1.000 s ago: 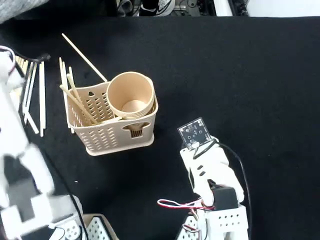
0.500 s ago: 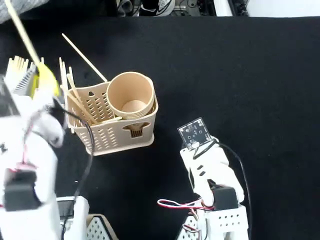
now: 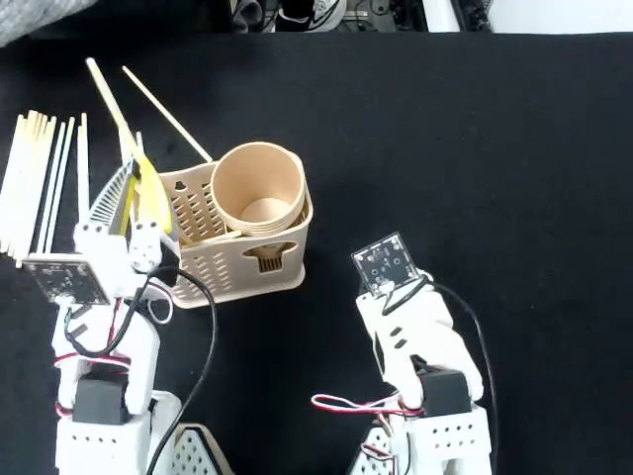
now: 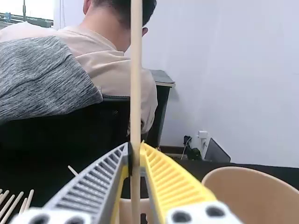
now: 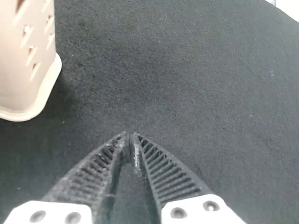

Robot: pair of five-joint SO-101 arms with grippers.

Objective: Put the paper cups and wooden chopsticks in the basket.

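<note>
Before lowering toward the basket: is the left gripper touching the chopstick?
Touching. In the left wrist view the chopstick sits pinched in the left gripper, with no gap on either side.

A beige slotted plastic basket [image 3: 237,262] stands upright on the black bench [image 3: 475,148] holding nested tan paper cups [image 3: 257,188] and pale wooden chopsticks [image 3: 168,114]; more chopsticks [image 3: 40,188] lie alongside, one slanting chopstick [image 3: 109,99] pinched in the left fingers [image 3: 148,193].

lit evenly and brightly from above the basket [image 3: 229,262], with just a soft, shallow shadow on the black cloth [image 3: 475,148] at its foot. pale sheen inside its paper cup [image 3: 259,188]. behind it, bright white wall [image 4: 233,70] and daylit window [image 4: 28,7].
</note>
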